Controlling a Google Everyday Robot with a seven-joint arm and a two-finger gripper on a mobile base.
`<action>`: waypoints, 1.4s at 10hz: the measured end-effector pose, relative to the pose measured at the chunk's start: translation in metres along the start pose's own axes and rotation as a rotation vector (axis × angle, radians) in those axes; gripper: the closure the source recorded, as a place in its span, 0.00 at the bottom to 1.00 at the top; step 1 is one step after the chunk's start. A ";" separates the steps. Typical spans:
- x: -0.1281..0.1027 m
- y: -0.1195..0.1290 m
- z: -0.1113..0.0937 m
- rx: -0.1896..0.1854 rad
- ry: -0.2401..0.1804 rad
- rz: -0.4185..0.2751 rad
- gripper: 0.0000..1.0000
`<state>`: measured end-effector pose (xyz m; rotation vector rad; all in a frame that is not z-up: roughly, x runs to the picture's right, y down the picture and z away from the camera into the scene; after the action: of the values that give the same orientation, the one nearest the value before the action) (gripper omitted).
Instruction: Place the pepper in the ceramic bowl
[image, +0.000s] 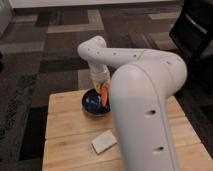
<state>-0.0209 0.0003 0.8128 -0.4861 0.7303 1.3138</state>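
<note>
The orange pepper (105, 96) hangs point-down from my gripper (103, 86), which is shut on its upper end. It hovers just over the right part of the dark blue ceramic bowl (91, 104), which sits on the far middle of the wooden table (65, 130). I cannot tell whether the pepper's tip touches the bowl. My white arm sweeps in from the lower right and hides the bowl's right side.
A flat whitish rectangular pad (104, 141) lies on the table in front of the bowl. The big arm link (145, 110) blocks a strip right of the table's middle from view. Patterned carpet surrounds the table, and dark furniture (197, 25) stands at the upper right.
</note>
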 end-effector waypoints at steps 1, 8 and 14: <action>-0.002 0.005 0.002 0.003 -0.002 -0.014 1.00; 0.000 0.039 0.016 -0.048 -0.078 -0.140 1.00; 0.000 0.039 0.016 -0.050 -0.081 -0.141 0.45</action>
<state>-0.0557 0.0190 0.8271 -0.5125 0.5871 1.2148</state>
